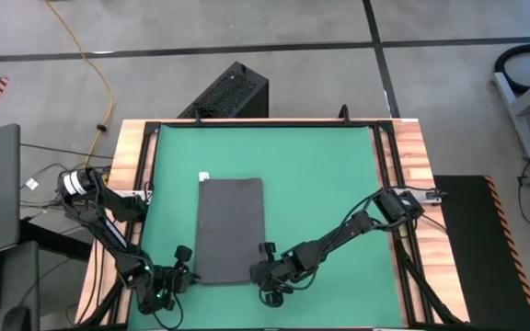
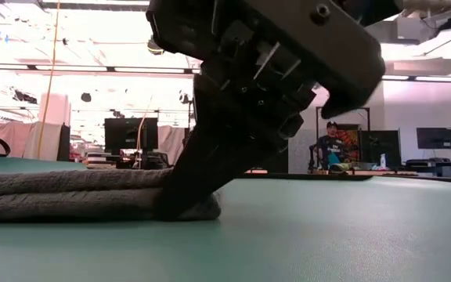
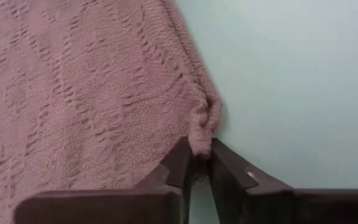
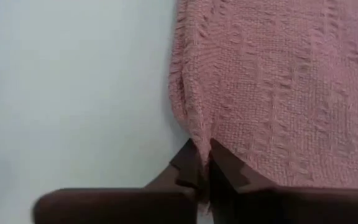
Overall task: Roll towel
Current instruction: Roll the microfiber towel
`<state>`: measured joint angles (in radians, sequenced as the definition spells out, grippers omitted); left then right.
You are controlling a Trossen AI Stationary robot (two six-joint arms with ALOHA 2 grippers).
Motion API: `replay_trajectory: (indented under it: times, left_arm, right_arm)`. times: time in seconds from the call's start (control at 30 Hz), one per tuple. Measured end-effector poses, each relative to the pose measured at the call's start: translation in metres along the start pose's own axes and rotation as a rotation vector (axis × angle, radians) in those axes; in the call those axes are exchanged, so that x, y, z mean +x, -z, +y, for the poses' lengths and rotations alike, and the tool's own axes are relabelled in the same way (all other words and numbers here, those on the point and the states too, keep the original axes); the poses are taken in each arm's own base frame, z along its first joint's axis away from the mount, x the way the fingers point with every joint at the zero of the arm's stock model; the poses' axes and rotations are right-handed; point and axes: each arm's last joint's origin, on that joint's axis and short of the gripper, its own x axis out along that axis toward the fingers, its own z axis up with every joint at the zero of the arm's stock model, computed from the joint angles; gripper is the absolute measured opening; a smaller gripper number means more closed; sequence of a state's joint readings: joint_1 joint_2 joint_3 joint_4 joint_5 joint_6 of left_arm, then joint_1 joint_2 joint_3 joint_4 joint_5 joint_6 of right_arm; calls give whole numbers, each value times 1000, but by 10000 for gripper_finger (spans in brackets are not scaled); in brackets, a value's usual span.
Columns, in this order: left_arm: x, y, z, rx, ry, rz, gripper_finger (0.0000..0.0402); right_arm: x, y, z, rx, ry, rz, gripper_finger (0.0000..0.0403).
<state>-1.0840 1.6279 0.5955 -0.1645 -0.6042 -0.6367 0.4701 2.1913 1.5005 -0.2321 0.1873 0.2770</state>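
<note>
High view: towel [image 1: 230, 228] flat on green mat [image 1: 329, 175], long axis 12-to-6, white tag [image 1: 204, 176] at 11 o'clock corner. Left gripper [image 1: 184, 272] at 7 o'clock corner, right gripper [image 1: 263, 267] at 5 o'clock corner.
Low view: cloth edge bunched, soft, light, limp.
Left wrist view: fingers [image 3: 178, 163] pinch corner.
Right wrist view: fingers [image 4: 224, 163] pinch edge. Corners best hold; likely sags between the 2.

From overhead you look straight down on the whole mat [image 1: 320, 184]. Your low camera sits at table height, close behind the towel [image 2: 69, 194]. Both wrist cameras look closely at its 6 o'clock corners, also seen overhead.
</note>
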Motion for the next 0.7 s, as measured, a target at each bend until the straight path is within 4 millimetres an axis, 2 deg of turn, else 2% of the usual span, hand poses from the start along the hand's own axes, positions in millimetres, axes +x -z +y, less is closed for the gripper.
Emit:
replay_trajectory:
  times: [0.13,0.43,0.57,0.7]
  left_arm:
    - [-3,-9,-3,-58,20,-21,8]
    - [-24,-55,-7,-274,99,-121,3]
    - [-35,-70,0,-312,101,-153,2]
    - [-37,-73,5,-343,122,-135,2]
  right_arm:
    - [-3,1,5,55,-24,3,18]
    - [-14,-11,26,94,-162,44,18]
    - [-19,-21,26,110,-210,54,18]
    - [-19,-25,19,184,-268,96,18]
